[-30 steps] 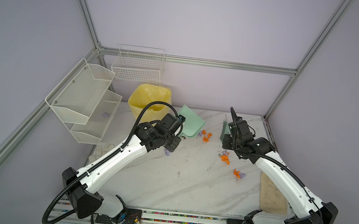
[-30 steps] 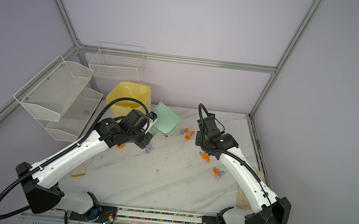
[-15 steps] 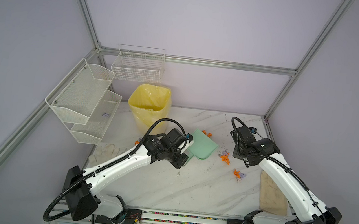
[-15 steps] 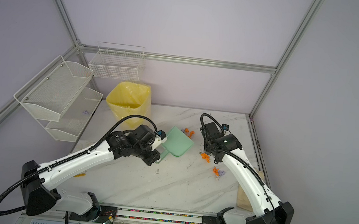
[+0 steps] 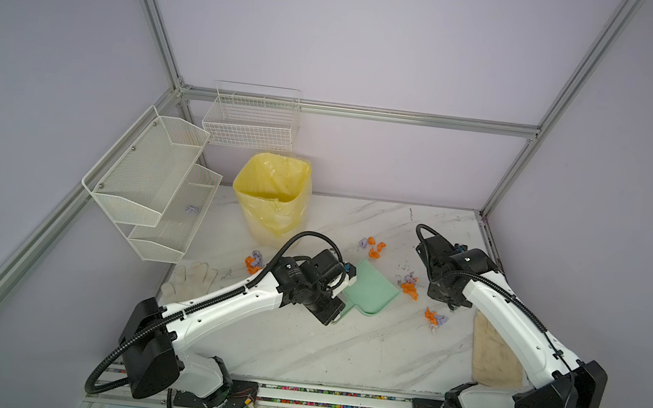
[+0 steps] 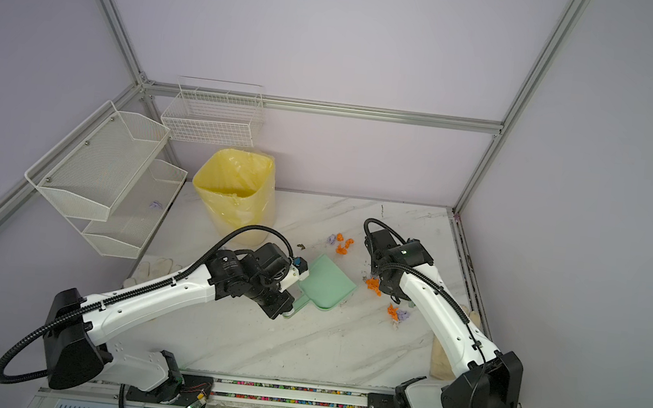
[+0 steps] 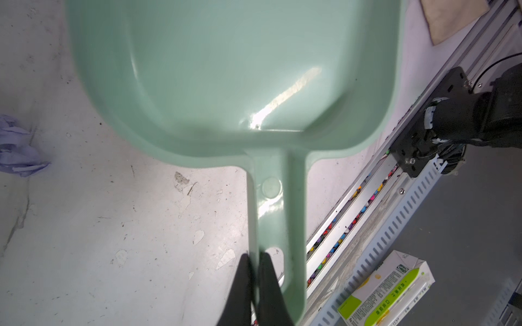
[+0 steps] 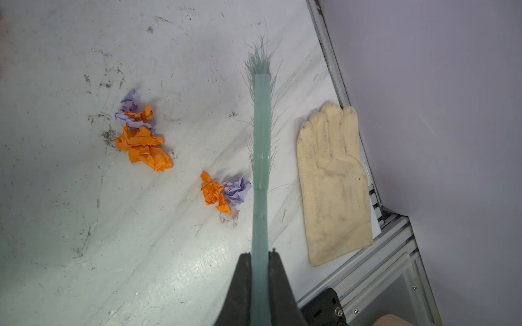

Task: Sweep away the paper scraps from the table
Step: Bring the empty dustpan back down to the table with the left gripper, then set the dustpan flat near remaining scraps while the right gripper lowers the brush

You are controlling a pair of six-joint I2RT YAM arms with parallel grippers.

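While the left pincer (image 7: 254,258) grips the dustpan (image 7: 226,70) and the right pincer (image 8: 259,255) the brush (image 8: 261,141), sweeping paper scraps (image 8: 141,144) in looks next.

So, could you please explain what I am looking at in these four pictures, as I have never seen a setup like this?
These are two white robot arms, each ending in a two-fingered claw. Two pictures come from two overhead cameras and show nearly the same whole scene; the two close-ups come from cameras on the arms' wrists. The left claw is shut on the handle of a green dustpan, whose pan looks empty. The right claw is shut on a thin green brush. On the white marbled table lie crumpled orange and lilac paper scraps in several small clusters, a cream glove near the right edge and a yellow-lined bin at the back. Wire shelves hang on the left.
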